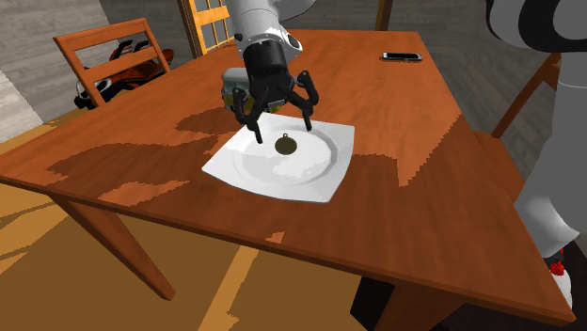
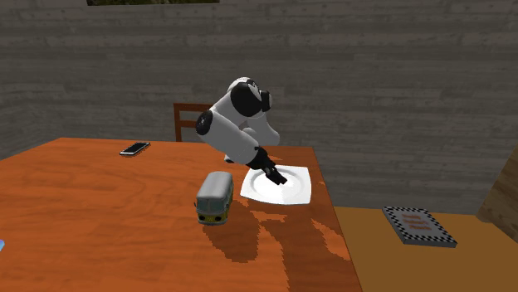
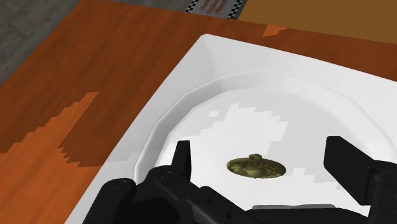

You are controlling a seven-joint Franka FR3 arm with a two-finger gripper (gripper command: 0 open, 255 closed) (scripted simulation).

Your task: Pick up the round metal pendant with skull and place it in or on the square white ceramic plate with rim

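- Small round dull-gold pendant [image 1: 287,144]: flat in the well of the square white rimmed plate [image 1: 320,183].
- Black end effector [image 1: 283,133]: fingers apart, straddling the pendant, not touching it.
- Risk: a low sideways withdrawal could flick it out.

The round olive-brass pendant [image 3: 256,167] is mottled dark green and dull gold, set against the plain white of the square rimmed plate [image 3: 191,76]. The wooden table [image 1: 423,141] is red-brown, patched with lighter orange in jagged blotches. The two fingers [image 3: 182,156] are all black. The small toy van [image 2: 214,197] is grey-green with a yellow front. The flat book [image 2: 419,226] has a black-and-white chequered border.
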